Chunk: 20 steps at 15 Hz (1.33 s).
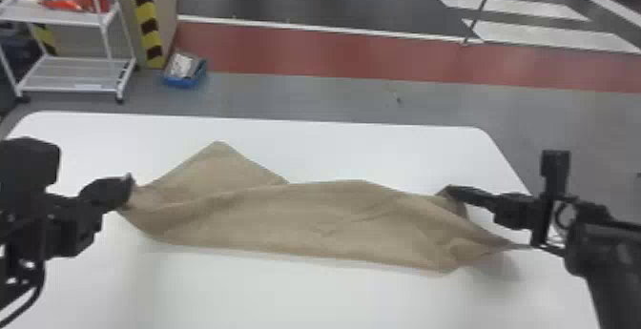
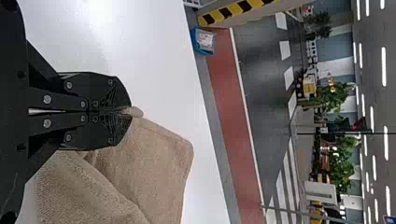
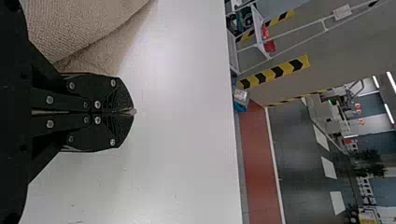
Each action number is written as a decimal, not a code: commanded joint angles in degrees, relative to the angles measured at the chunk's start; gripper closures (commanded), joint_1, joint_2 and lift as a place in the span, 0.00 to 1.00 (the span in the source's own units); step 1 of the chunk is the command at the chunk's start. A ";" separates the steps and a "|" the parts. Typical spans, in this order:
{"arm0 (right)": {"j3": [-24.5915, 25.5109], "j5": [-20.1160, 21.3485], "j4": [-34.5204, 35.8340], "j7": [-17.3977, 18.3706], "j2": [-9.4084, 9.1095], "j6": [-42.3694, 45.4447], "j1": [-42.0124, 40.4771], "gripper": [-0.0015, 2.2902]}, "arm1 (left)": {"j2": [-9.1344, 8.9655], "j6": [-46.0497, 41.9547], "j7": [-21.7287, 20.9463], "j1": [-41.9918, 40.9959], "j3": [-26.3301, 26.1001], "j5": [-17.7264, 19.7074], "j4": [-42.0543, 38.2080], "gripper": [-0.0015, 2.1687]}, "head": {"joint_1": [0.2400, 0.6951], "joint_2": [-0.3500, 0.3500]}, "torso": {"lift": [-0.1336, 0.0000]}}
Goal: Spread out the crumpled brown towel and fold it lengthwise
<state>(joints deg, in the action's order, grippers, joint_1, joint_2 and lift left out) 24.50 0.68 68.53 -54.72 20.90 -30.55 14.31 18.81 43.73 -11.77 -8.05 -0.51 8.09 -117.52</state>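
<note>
My left gripper (image 1: pixel 127 193) is at the brown towel's left end, and my right gripper (image 1: pixel 449 190) holds its far edge near the right end. Wide across the white table, the brown towel (image 1: pixel 305 218) has a peak pointing away at the far left, soft creases, and a bunched, pointed right end. In the left wrist view the left gripper (image 2: pixel 128 111) is shut on a pinch of towel (image 2: pixel 154 163). The right gripper (image 3: pixel 131 112), in its wrist view, has its fingers together with a small bit of cloth at the tips; more towel (image 3: pixel 84 28) lies beside and beneath them.
The white table (image 1: pixel 267 294) extends in front of and behind the towel, with rounded far corners. Beyond it on the floor are a white wire cart (image 1: pixel 71 87) at the far left and a blue bin (image 1: pixel 183 83) beside a striped pillar.
</note>
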 commanded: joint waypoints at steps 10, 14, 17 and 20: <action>20.32 -25.29 13.29 -0.91 3.27 8.09 -8.69 0.58 | 0.00 2.82 0.17 -5.04 3.15 -0.44 -9.13 0.54 | 1.00 0.08 | 0.07; 19.44 -27.58 16.11 -1.61 2.92 9.67 -14.49 0.58 | 0.00 2.99 0.26 -6.45 3.24 -0.44 -11.77 0.54 | 1.00 0.01 | 0.07; 15.40 -25.47 16.11 -0.56 1.25 10.37 -13.17 0.58 | -0.53 2.99 0.52 -5.04 2.27 -0.35 -10.72 0.54 | 1.00 0.02 | 0.07; 9.69 -20.55 14.08 1.81 -1.30 11.95 -8.25 0.58 | -0.62 2.99 0.79 -0.03 0.60 -0.09 -5.88 0.54 | 1.00 0.07 | 0.07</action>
<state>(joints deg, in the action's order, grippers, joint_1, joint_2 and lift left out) 36.90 -22.22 84.09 -53.53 20.89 -19.68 3.48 18.21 46.72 -11.01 -10.71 0.90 7.94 -125.85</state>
